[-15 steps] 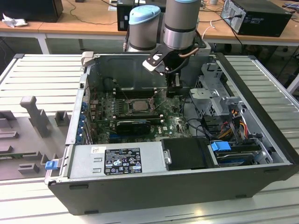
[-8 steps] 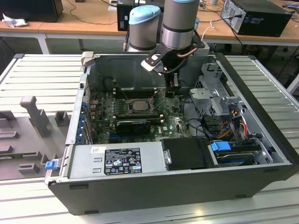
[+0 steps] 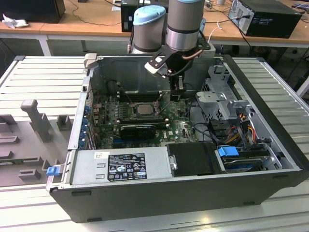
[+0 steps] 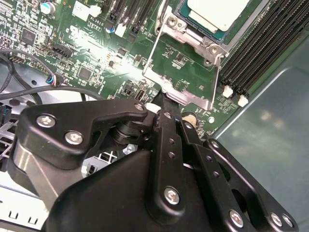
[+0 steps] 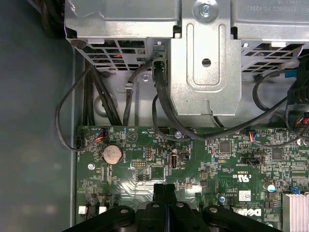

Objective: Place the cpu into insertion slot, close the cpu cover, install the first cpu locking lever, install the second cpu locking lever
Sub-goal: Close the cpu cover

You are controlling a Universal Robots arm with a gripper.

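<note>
The end effector (image 4: 162, 99) is closed and grips nothing. Its tip sits at the edge of the raised cpu cover. The cpu (image 4: 217, 12) lies seated in the slot.

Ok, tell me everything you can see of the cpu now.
The cpu is a flat square chip, pale silvery metal top over a greenish edge. It lies level in the insertion slot, metal framing its sides, on the green board. The gripper, shut, is beside the slot, not touching the chip.

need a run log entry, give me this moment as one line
cpu: in insertion slot | gripper: shut, tip at cpu cover edge
</note>
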